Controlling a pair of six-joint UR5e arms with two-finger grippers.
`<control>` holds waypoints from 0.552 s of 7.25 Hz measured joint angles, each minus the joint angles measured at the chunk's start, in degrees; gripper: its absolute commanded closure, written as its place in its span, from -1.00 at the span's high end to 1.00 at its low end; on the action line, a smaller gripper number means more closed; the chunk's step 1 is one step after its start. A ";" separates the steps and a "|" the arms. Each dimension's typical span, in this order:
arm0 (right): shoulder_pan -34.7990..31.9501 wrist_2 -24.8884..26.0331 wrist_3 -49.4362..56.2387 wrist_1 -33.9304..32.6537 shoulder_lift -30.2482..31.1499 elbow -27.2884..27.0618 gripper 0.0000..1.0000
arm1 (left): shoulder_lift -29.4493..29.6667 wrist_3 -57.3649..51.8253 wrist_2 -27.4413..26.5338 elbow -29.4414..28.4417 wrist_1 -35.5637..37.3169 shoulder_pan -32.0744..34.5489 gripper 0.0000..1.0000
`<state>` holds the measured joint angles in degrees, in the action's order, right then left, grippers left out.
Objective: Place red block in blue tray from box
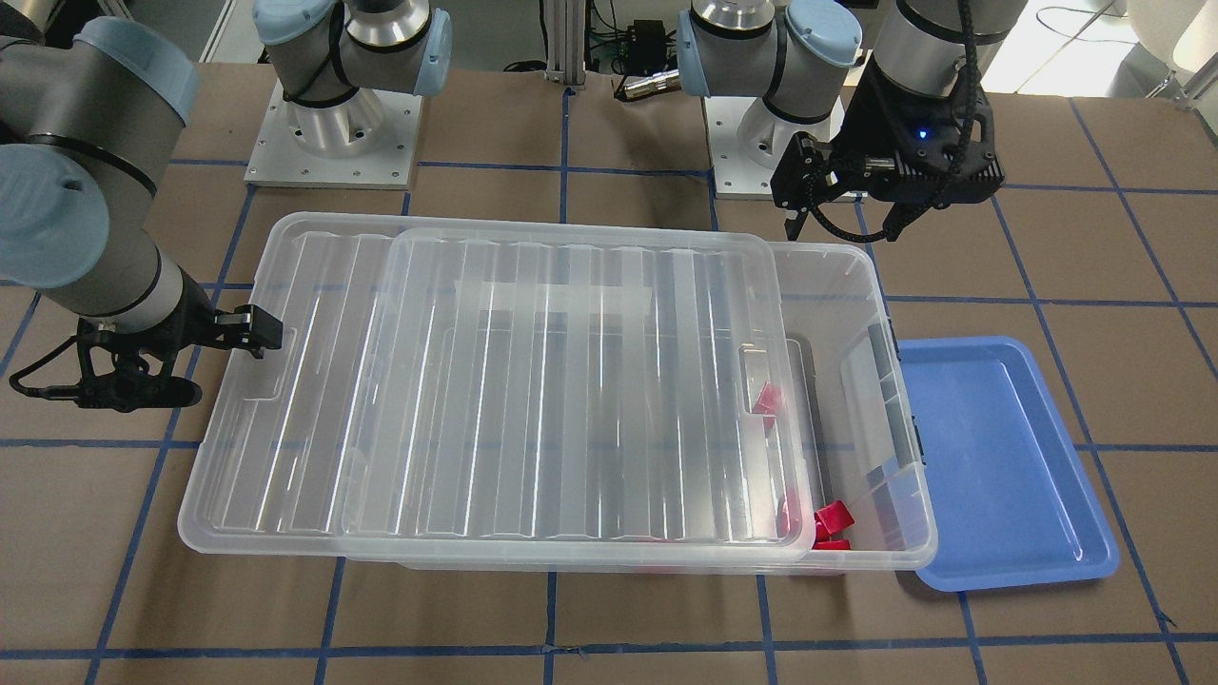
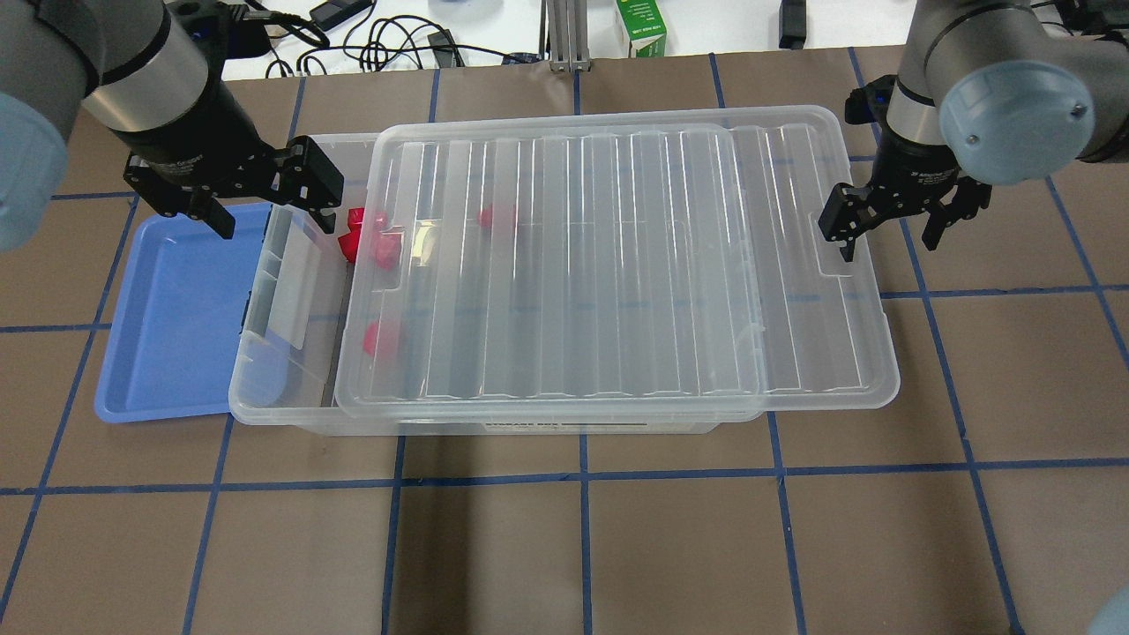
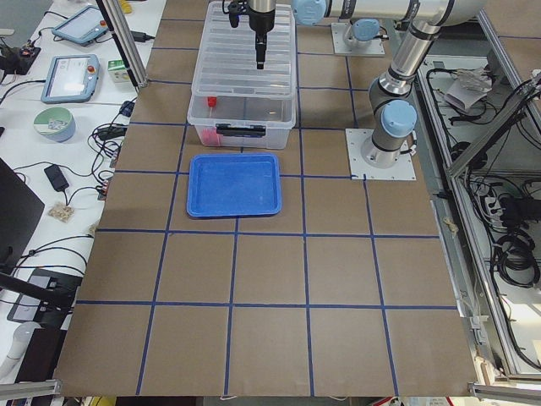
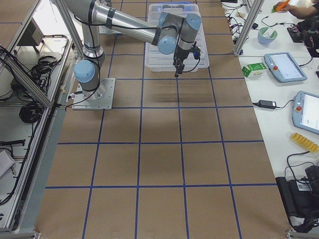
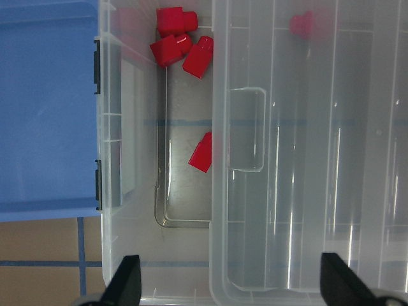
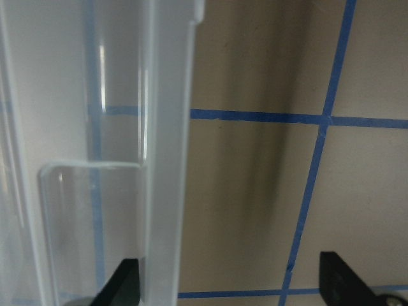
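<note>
The clear box (image 2: 529, 426) lies across the table with its ribbed lid (image 2: 573, 265) slid toward my right, so the box's left end is uncovered. Several red blocks lie there: three clustered (image 5: 169, 50) in a corner, one alone (image 5: 201, 152), and another under the lid (image 5: 303, 24). They also show in the overhead view (image 2: 381, 336). The empty blue tray (image 2: 168, 317) touches the box's left end. My left gripper (image 2: 273, 225) is open and empty above the uncovered end. My right gripper (image 2: 886, 242) is open, straddling the lid's right edge (image 6: 166, 159).
Brown table with blue tape grid lines (image 2: 582, 476). The arm bases (image 1: 333, 133) stand behind the box. Cables and a green carton (image 2: 641, 26) lie beyond the table's far edge. The lid overhangs the box's right end (image 2: 847, 370).
</note>
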<state>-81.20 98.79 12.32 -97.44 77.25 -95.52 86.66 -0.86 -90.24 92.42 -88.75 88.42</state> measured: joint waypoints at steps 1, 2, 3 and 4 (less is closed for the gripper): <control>1.13 0.78 1.63 -0.01 0.00 -0.01 1.00 | 0.09 0.02 0.04 0.01 0.04 0.00 1.00; 2.10 1.65 3.09 -0.06 0.00 -0.01 1.00 | 0.07 0.00 0.06 -0.01 0.04 0.00 1.00; 3.13 2.65 4.58 -0.11 0.00 -0.02 1.00 | 0.06 0.01 0.09 -0.03 0.01 0.00 1.00; 4.29 3.19 5.97 -0.14 0.00 -0.01 1.00 | 0.03 0.02 0.12 -0.04 -0.01 0.00 1.00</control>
<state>-76.91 101.99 18.29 -97.58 77.26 -95.53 86.69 -0.84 -90.12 92.38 -88.76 88.42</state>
